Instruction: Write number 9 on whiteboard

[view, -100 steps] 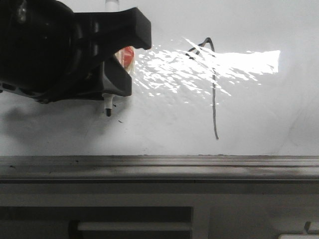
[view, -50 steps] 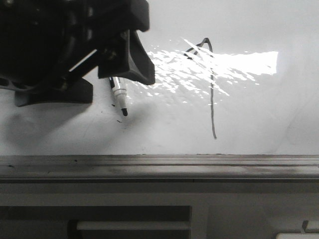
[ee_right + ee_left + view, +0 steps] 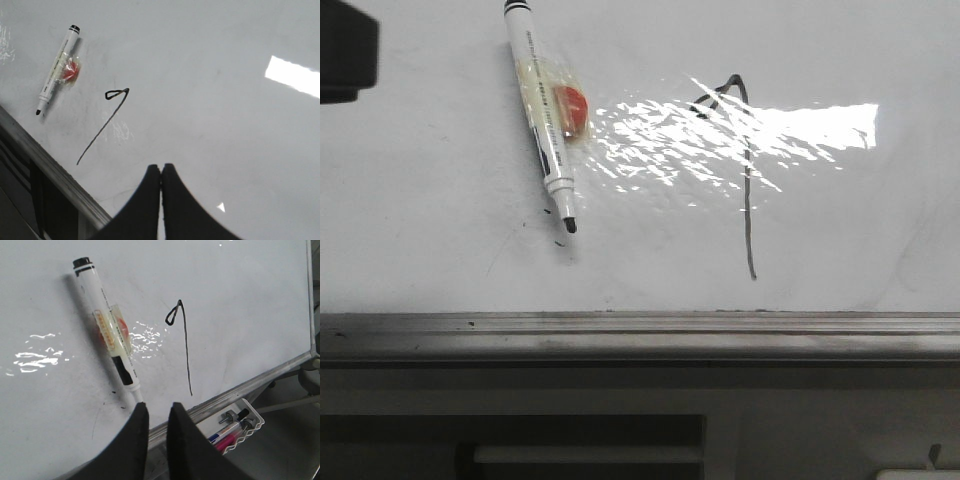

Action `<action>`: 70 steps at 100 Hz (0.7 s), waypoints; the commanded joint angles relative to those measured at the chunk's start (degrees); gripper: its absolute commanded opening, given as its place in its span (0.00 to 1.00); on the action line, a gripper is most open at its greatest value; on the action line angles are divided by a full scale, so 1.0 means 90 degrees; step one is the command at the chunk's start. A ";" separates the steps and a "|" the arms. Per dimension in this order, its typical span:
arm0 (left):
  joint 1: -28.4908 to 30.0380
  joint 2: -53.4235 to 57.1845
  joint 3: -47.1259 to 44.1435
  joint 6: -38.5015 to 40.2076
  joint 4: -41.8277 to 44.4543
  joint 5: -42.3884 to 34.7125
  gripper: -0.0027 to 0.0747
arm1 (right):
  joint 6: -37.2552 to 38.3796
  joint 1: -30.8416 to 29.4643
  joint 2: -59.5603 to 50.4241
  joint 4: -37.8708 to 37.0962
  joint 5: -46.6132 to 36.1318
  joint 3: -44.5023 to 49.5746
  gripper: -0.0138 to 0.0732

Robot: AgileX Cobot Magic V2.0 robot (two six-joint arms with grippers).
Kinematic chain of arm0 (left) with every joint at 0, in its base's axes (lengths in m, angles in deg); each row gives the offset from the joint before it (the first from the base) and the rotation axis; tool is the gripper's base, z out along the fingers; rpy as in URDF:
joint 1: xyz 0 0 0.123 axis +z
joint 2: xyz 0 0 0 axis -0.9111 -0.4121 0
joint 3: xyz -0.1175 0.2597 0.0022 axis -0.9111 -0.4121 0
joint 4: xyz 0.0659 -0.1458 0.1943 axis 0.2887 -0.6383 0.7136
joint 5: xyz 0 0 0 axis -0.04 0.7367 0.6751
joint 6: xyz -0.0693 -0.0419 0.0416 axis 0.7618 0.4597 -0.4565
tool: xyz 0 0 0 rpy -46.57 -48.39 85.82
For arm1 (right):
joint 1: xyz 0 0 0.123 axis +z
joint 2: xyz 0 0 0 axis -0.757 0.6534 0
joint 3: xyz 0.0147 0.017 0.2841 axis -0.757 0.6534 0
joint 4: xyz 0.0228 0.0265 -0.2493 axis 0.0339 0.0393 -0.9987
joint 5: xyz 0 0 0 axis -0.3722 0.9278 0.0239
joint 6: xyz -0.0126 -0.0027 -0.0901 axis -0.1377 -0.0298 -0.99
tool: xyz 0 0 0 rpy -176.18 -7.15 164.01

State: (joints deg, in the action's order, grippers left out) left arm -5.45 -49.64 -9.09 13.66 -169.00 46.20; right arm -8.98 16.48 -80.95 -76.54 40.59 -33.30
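Note:
The whiteboard [image 3: 840, 230] lies flat with a bright glare patch. The number 9 [image 3: 748, 200] is a thin black stroke, a long line with a small hooked loop on top; it also shows in the left wrist view [image 3: 186, 350] and the right wrist view [image 3: 102, 125]. A white marker [image 3: 545, 120] with an uncapped black tip and a taped red patch lies loose on the board left of the stroke. My left gripper [image 3: 157, 410] is open and empty, just off the marker's tip. My right gripper [image 3: 161, 170] is shut and empty over bare board.
A grey metal ledge [image 3: 640, 335] runs along the board's near edge. A small white wire tray [image 3: 232, 430] with spare markers hangs below that edge. A dark part of the left arm [image 3: 345, 50] shows at the front view's top left corner.
The left gripper let go of the marker and pulled away up and to the left, almost out of the front view. The marker now lies free on the board. The stroke is unchanged.

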 commanded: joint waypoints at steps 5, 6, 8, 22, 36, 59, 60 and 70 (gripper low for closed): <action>-0.0061 0.0457 -0.0182 -0.0040 0.0128 0.0029 0.01 | 0.0038 0.0006 -0.0406 -0.0425 -0.0837 0.0310 0.11; -0.0061 0.0470 -0.0196 -0.0040 0.0127 0.0029 0.01 | 0.0038 0.0006 -0.0420 -0.0425 -0.0834 0.0325 0.11; -0.0061 0.0511 -0.0231 -0.0040 0.0114 0.0048 0.01 | 0.0038 0.0006 -0.0457 -0.0425 -0.0840 0.0357 0.11; -0.0061 0.0542 -0.0329 -0.0040 0.0091 0.0048 0.01 | 0.0038 0.0006 -0.0501 -0.0437 -0.0674 0.0385 0.11; -0.0061 0.0514 -0.0340 -0.0040 0.0091 0.0048 0.01 | 0.0038 0.0006 -0.0501 -0.0437 -0.0628 0.0385 0.11; -0.0061 0.0514 -0.0340 -0.0040 0.0091 0.0048 0.01 | 0.0038 0.0006 -0.0501 -0.0437 -0.0619 0.0385 0.11; -0.0061 0.0514 -0.0340 -0.0040 0.0091 0.0048 0.01 | 0.0038 0.0006 -0.0501 -0.0437 -0.0619 0.0385 0.11; -0.0061 0.0545 -0.0340 -0.0143 0.0140 -0.0683 0.01 | 0.0038 0.0006 -0.0501 -0.0437 -0.0619 0.0385 0.11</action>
State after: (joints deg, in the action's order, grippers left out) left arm -5.81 -44.95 -13.73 12.88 -169.23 45.04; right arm -8.77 16.48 -86.32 -77.11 37.69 -28.69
